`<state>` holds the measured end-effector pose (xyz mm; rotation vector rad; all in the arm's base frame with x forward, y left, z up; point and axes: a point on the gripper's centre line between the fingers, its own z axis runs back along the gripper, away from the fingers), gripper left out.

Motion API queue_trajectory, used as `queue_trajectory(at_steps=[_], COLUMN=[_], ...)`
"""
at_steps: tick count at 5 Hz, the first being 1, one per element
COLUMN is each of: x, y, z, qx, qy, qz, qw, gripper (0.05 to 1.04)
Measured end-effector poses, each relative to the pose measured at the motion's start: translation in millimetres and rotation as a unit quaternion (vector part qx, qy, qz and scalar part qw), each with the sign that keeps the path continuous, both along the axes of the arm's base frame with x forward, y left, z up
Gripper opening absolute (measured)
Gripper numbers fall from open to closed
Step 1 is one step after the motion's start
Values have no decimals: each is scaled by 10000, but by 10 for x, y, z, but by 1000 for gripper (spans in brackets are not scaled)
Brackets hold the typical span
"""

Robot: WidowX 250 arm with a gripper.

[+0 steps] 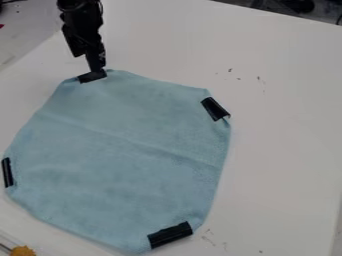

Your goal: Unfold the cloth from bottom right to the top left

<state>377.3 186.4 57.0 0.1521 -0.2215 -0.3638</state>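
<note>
Here's the cloth (120, 155) on the table (287, 155), strips (169, 235) on its corners, gripper (97, 69) right at the far-left one.

Black robot arm (81, 22), far left, dark all over. Rounded, tube-like top part, then a blocky, angular housing with straight edges. Right side was bumpy and uneven. Black gripper (97, 66) was narrower than the housing, slim toward the tip. Finer surface details were too dark to tell.

Count: one blue cloth (120, 165), bearing four black strips (169, 235) at two, five, nine and nearly twelve o'clock. Also one white table (287, 150), one gripper (98, 69) and one yellow-orange object (23, 251).
</note>
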Motion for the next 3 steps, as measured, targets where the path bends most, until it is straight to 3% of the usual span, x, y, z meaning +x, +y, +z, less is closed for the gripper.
queue_trajectory(at_steps=[1, 3], x=[-84, -369], y=[-191, -531], z=[219, 216], qx=[26, -465], qy=[34, 149], qz=[270, 725], qw=[9996, 9962], gripper=[1002, 999])
